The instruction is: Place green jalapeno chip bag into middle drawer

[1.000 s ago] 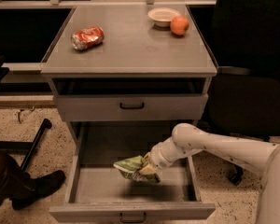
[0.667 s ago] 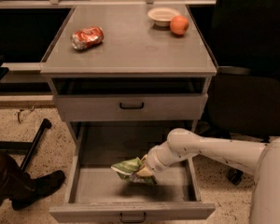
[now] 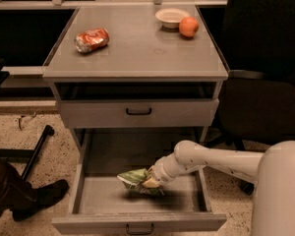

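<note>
The green jalapeno chip bag is crumpled and hangs inside the open middle drawer, just above its floor near the centre. My gripper reaches in from the right on a white arm and is shut on the bag's right end. The drawer is pulled far out, with its front wall and small dark handle at the bottom of the view.
The shallower upper drawer is slightly open above. On the cabinet top lie a crushed red-orange can, a white bowl and an orange fruit. A black chair stands right; a person's shoe lies left.
My gripper has carried the bag a little to the left inside the drawer and slightly lower. Nothing else has moved.
</note>
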